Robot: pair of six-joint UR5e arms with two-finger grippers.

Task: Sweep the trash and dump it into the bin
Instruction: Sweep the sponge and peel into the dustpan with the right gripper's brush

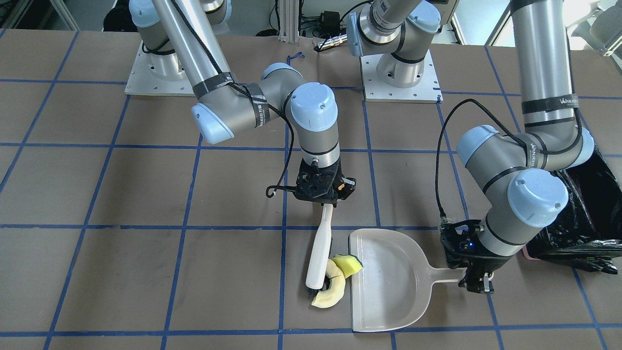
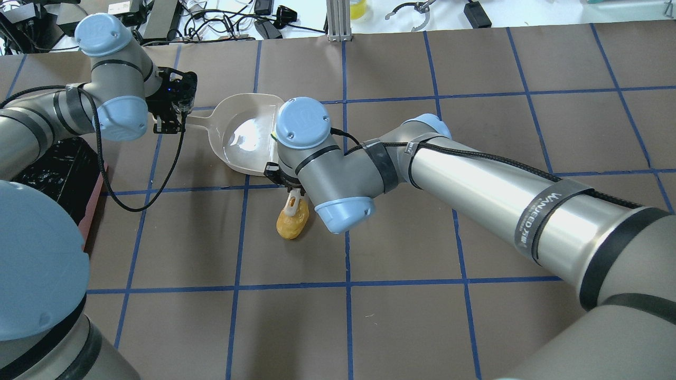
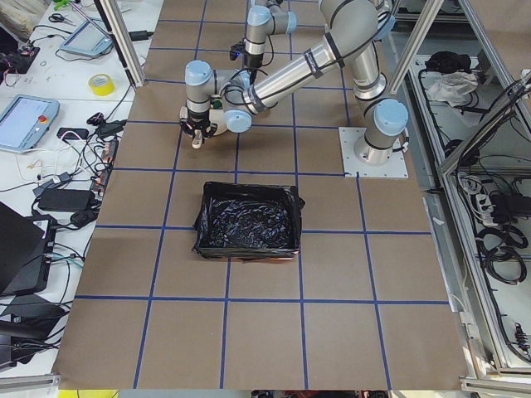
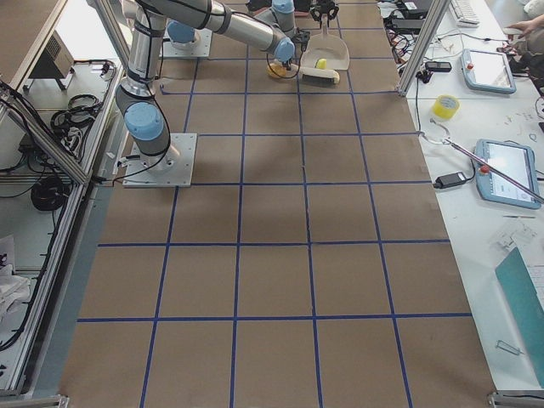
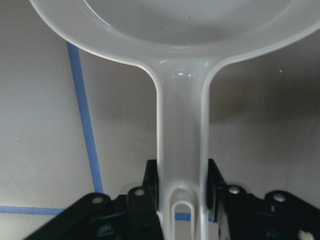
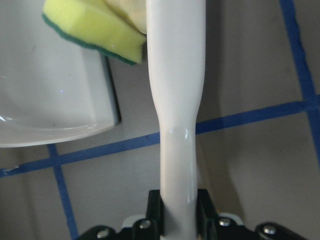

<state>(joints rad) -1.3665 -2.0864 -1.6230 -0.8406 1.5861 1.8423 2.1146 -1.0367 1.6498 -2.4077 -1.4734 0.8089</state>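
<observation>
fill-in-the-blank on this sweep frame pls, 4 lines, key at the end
1. The jaws of the left gripper are shut on the ____ of the dustpan.
2. The brush held by the right gripper has a handle coloured ____.
3. The sponge piece at the dustpan's lip is yellow with a ____ side.
4. The bin is lined with a ____ plastic bag.
Missing words: handle; white; green; black.

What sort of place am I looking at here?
Most likely a robotics lab or test cell. The right arm and left arm are bolted through metal plates to a table taped with a blue grid, and a control tablet and loose cables lie alongside.
</observation>
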